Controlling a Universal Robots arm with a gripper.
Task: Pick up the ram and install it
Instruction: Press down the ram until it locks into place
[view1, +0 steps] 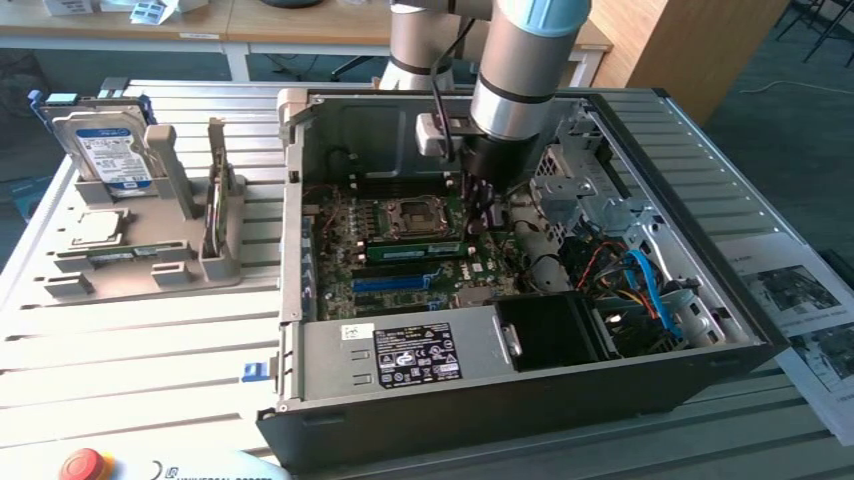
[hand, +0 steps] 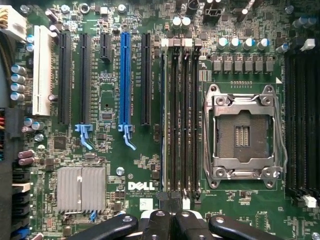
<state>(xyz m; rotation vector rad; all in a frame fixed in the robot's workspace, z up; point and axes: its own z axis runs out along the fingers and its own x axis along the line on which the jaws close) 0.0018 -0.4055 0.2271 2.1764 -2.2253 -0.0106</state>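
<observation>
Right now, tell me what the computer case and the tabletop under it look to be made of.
Computer case: looks like sheet metal, its outside painted matt black and its inner panels bare grey, with folded edges. Tabletop: seemingly aluminium, pale silver and satin, built of ribbed slats with grooves between them.

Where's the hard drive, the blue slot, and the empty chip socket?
hard drive (view1: 110, 150), exterior view, on its blue-white label.
blue slot (hand: 124, 75), wrist view, middle of its length.
chip socket (hand: 242, 136), wrist view, on its bare centre.
</observation>
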